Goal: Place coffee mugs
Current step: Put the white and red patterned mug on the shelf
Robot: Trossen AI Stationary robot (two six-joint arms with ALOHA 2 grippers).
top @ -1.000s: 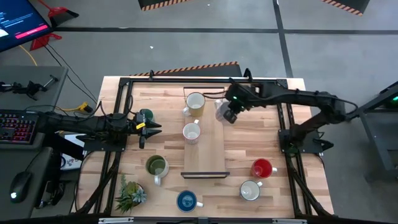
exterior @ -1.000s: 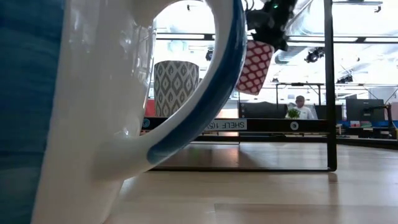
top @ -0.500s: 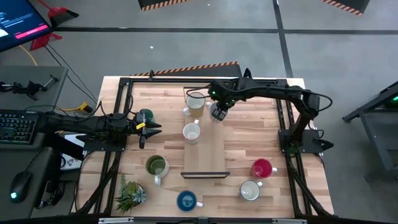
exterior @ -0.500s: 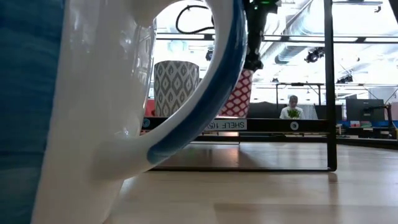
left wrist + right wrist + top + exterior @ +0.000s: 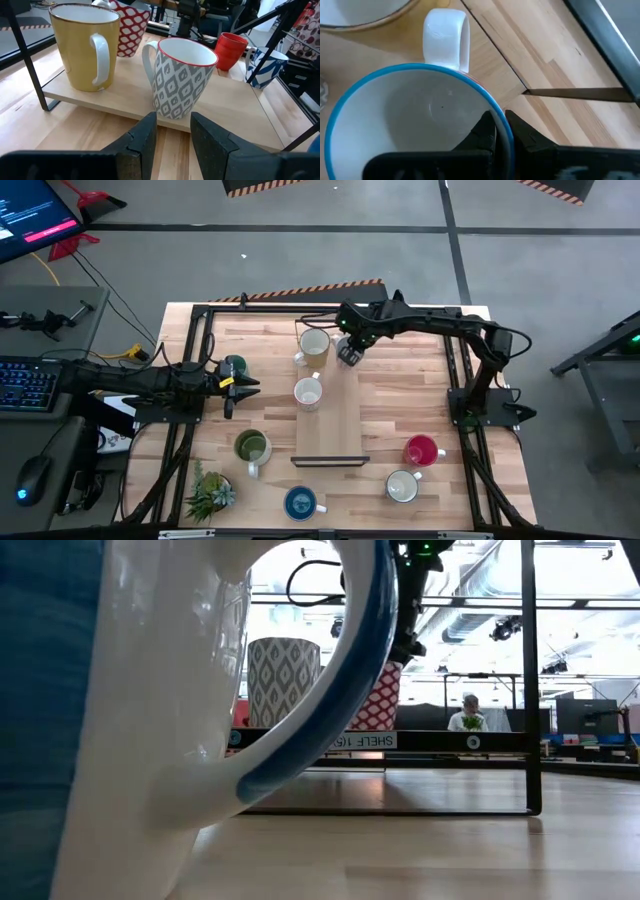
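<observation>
Right wrist view, glossy round mug (image 5: 415, 125), wood grain

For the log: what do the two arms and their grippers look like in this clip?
Both arms are dark, near black, built of slim jointed segments. The left gripper ends in two tapered black fingers with chunky angular pads, and shows small yellow and white marks near its tip. The right gripper carries a small green light, with thin black cable looping above it in the low view. Its fingers are black too.
</observation>
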